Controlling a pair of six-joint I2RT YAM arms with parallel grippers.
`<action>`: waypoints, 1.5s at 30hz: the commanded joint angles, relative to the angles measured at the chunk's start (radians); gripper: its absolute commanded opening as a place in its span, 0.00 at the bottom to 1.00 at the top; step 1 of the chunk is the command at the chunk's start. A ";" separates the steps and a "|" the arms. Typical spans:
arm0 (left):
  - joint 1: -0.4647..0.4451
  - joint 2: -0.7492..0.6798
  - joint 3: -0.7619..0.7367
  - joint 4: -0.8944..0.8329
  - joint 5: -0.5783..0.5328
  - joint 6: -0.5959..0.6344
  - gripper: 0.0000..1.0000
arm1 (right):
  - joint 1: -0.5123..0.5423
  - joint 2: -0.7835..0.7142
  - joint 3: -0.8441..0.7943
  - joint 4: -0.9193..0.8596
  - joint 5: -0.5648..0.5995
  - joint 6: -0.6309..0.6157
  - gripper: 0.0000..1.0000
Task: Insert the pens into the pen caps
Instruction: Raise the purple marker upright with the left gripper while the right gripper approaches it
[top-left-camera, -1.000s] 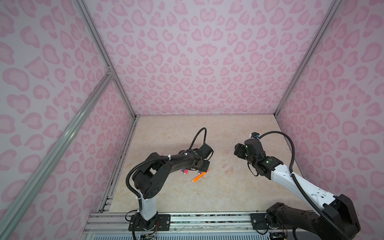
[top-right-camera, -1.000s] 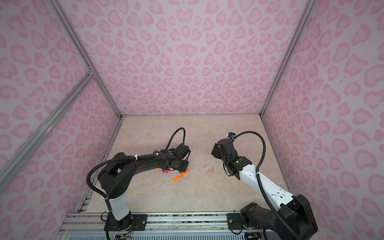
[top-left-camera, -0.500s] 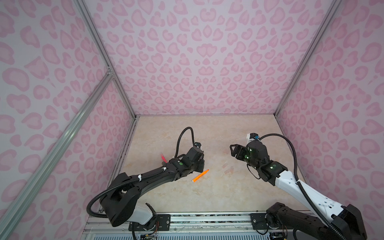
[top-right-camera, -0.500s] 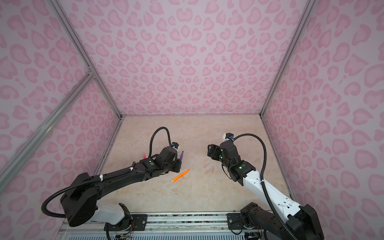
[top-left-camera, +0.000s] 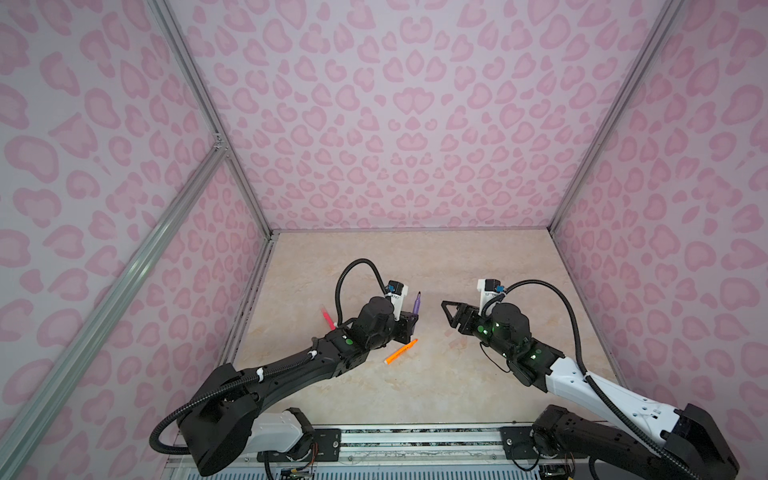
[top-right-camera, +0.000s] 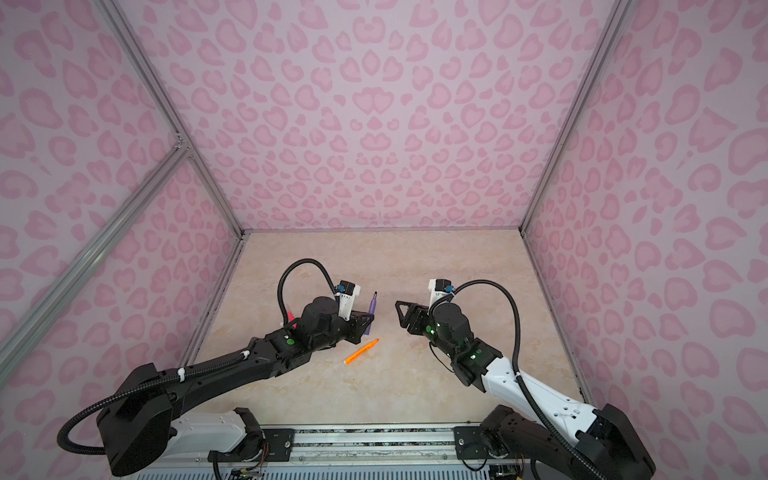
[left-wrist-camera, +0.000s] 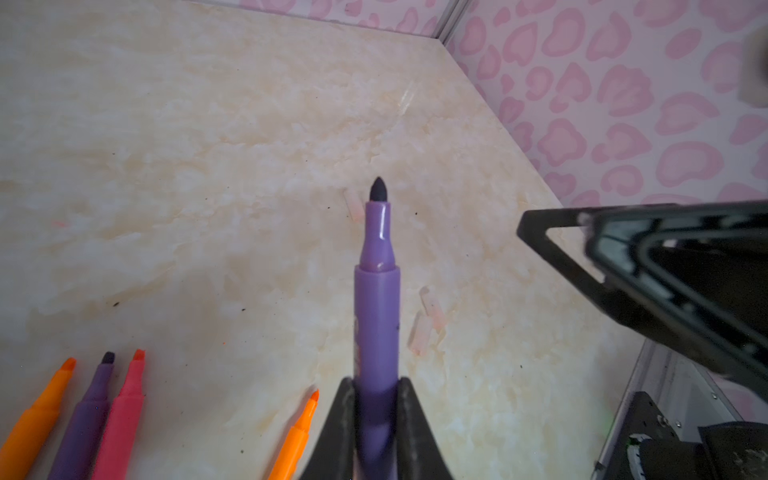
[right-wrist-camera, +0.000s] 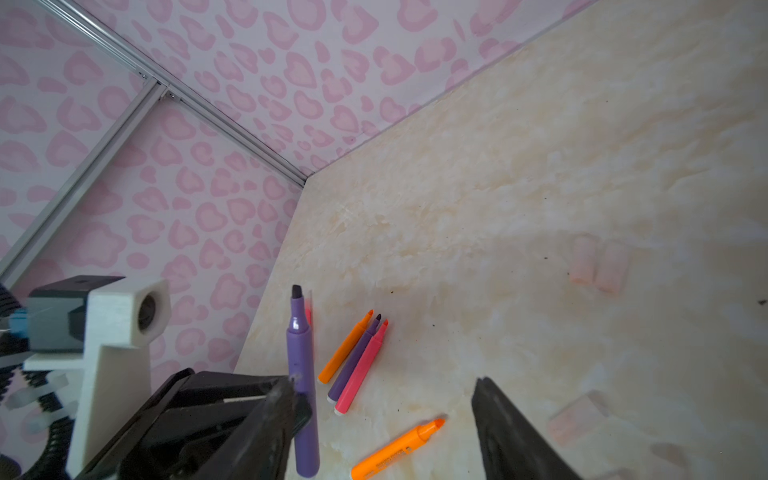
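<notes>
Left jaws are clamped low on the purple pen (left-wrist-camera: 377, 299), its tip raised above mid-bench. Right jaws stand apart and empty, facing it. The caps (left-wrist-camera: 432, 309) lie faint on the bench (top-left-camera: 457, 257), between its middle and right edge; the other pens (right-wrist-camera: 355, 361) lie nearer the left edge. I'd bring the right jaws across to the raised purple pen and close them on it.

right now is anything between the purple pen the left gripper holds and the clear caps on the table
Nothing visible does. Only bare table lies between the purple pen, clamped in the left gripper, and the clear caps. The right gripper hovers open to one side, not across that path.
</notes>
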 joint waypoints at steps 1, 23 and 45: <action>-0.014 -0.001 0.023 0.058 0.046 0.034 0.03 | 0.007 0.010 0.037 0.075 -0.080 -0.019 0.67; -0.038 -0.005 0.042 0.051 0.102 0.033 0.03 | 0.078 0.214 0.164 -0.011 -0.094 -0.054 0.36; -0.040 0.064 0.088 0.013 0.099 0.025 0.25 | 0.142 0.191 0.137 0.021 -0.051 -0.018 0.00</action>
